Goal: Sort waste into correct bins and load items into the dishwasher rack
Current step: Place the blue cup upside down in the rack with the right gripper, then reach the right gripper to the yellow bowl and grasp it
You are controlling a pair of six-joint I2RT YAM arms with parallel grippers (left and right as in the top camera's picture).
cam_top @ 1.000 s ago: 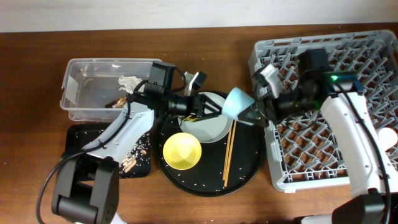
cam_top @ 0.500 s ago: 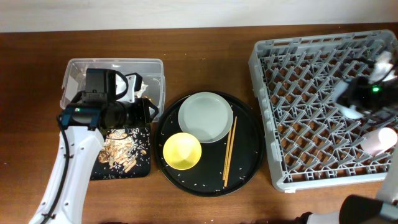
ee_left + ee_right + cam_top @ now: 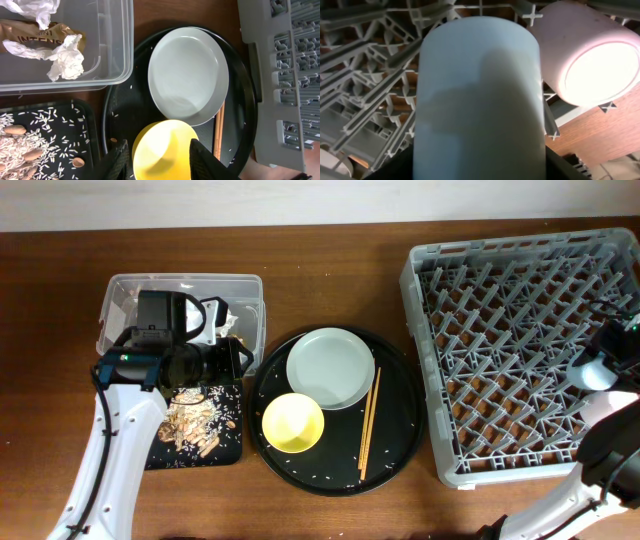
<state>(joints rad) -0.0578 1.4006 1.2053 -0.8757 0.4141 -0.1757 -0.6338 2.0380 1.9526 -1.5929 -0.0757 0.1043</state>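
Observation:
My right gripper (image 3: pixel 480 170) is shut on the light blue cup (image 3: pixel 480 100) and holds it low over the right side of the grey dishwasher rack (image 3: pixel 500 300), next to the pink cup (image 3: pixel 590 60) lying there. In the overhead view the right gripper (image 3: pixel 600 368) is at the rack's right edge. My left gripper (image 3: pixel 162 165) is open and empty, with the yellow bowl (image 3: pixel 162 147) off to its right. The grey-green plate (image 3: pixel 330 367) and the chopsticks (image 3: pixel 368 420) lie on the round black tray (image 3: pixel 395 455). White tissue (image 3: pixel 65 60) and the brown-gold wrapper (image 3: pixel 30 35) lie in the clear tub (image 3: pixel 115 50).
Rice scraps (image 3: pixel 195 420) lie in the shallow black rectangular tray (image 3: pixel 228 452) in front of the clear tub (image 3: pixel 118 330). Loose rice grains dot the round tray. The left arm hangs over the tub and the rectangular tray. Brown table shows between the round tray and the rack.
The right arm carried the light blue cup from the round tray across to the rack's right edge. The left arm pulled back from the plate to over the tub, then stayed still.

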